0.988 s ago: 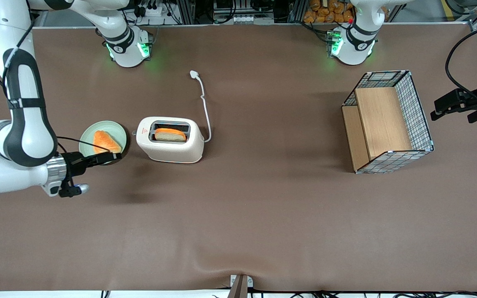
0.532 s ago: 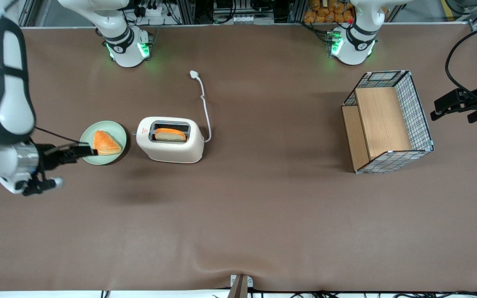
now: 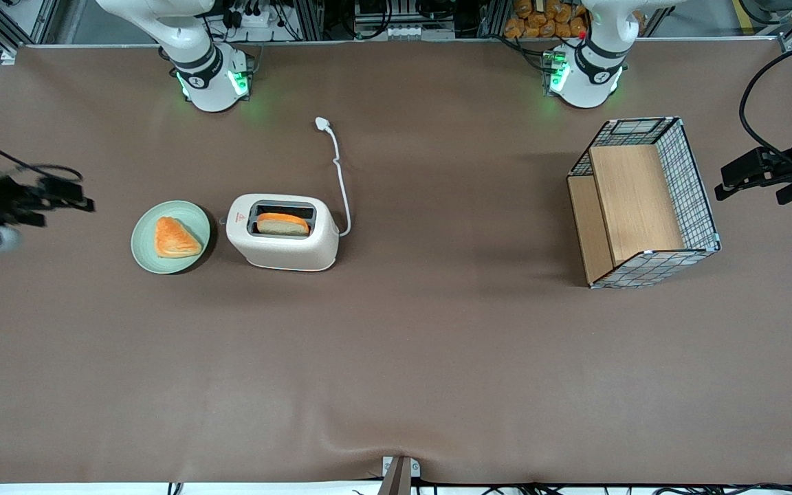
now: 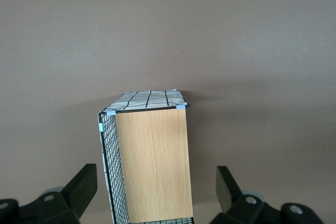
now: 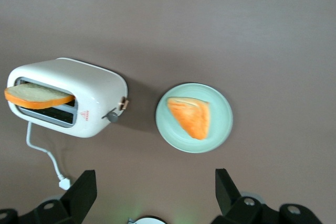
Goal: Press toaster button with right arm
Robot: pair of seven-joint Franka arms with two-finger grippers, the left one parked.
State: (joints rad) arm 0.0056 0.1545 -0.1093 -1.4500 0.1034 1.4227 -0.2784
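Holds the claw at the very edge of the front view, a little above mid-height, toward the working arm's end of the bench and well apart from the toaster. Shows both fingers spread wide in the right wrist view, gripping nothing. Finds the toaster button near the middle of the frame's height, jutting as a small grey tab from the narrow end by the red triangle, on the side facing the green plate and seen clearly from the wrist camera too. Leaves a slice of bread sitting in the slot and a wedge of pastry on the plate, which lies between claw and toaster. Reads, by judgement, as a stand-off stage rather than the press itself, with no contact anywhere near. Calls next for drawing back further, away from the plate and toaster.
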